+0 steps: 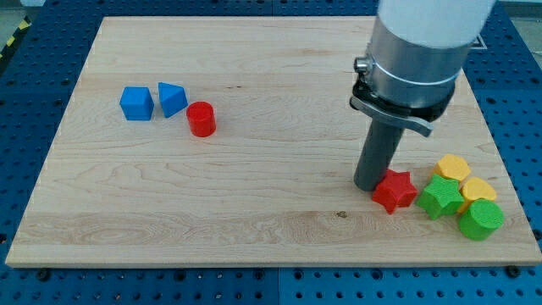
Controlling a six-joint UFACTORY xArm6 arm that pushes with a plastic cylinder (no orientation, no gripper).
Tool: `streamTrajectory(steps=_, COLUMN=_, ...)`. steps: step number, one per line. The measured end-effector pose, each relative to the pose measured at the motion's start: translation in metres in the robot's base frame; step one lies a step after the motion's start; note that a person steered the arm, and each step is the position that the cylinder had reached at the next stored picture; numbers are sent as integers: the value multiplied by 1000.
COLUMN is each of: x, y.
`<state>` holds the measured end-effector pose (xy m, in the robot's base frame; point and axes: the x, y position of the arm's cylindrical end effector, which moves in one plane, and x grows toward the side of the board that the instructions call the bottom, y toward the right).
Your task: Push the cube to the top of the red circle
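A blue cube (136, 103) sits on the wooden board at the view's left. A blue triangular block (172, 99) lies just right of it. The red circle, a short red cylinder (201, 119), stands right of and slightly below the triangular block, close to it. My tip (369, 184) is far away at the view's right, touching the left side of a red star block (395, 191).
At the view's lower right lie a green star block (440, 197), a green cylinder (480, 219), a yellow hexagonal block and a yellow heart-shaped block, bunched near the board's right edge (508, 169).
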<state>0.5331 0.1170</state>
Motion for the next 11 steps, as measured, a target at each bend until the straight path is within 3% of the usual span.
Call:
streamTrajectory(steps=1, x=5, y=-12)
streamTrajectory(steps=3, x=-5, y=-197)
streamTrajectory(steps=5, x=-71, y=-371)
streamTrajectory(steps=6, x=-103, y=-376)
streamTrajectory(steps=7, x=-108, y=-368)
streamTrajectory(steps=10, x=-119, y=-236)
streamTrajectory(steps=11, x=-119, y=-249)
